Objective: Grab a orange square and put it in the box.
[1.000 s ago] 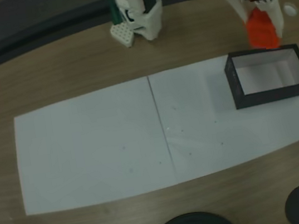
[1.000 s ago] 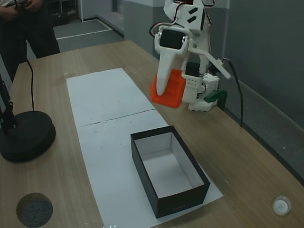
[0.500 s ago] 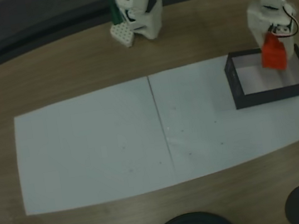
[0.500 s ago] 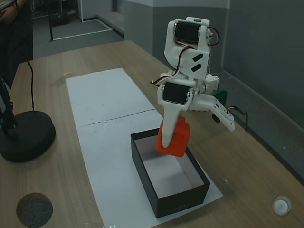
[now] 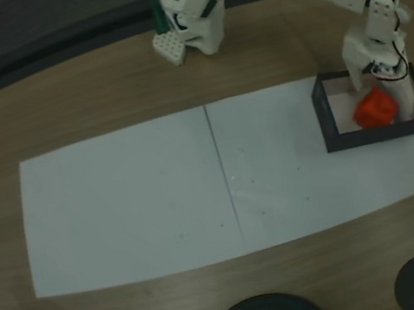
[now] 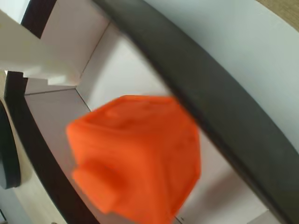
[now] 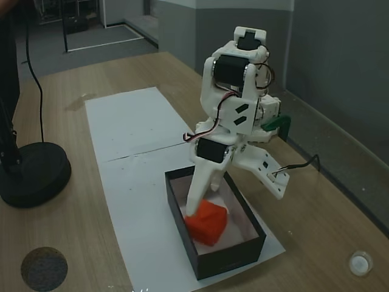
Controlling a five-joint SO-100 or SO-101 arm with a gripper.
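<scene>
Jaws (image 7: 203, 204) spread: the fixed finger runs down along the orange square's left side in a fixed view, while the moving finger (image 7: 266, 173) stands well off to the right, clear of the cube. Nothing is pinched.

Orange square (image 7: 206, 222) lies inside the box (image 7: 226, 260), on or just above the white floor; cannot tell which from these frames. It sits tilted, one corner up, about midway along the box's length. In the other fixed view the cube (image 5: 375, 108) is about midway between the box's left and right ends, directly below the jaws (image 5: 380, 84).

Key relation: the cube is straight below and slightly forward of the fingertips, touching or just beside the fixed finger. Judgement: placement looks done; the coming move should be a straight lift so the finger does not drag the cube or catch the thin black wall.

View differences: the wrist view shows the cube (image 6: 135, 156) blurred and close, with the black wall (image 6: 219, 112) crossing diagonally and the white interior behind it. Both fixed views show the finger spread. The top-down fixed view shows the white paper sheets (image 5: 128, 202) on the wooden surface (image 5: 65, 90).
</scene>
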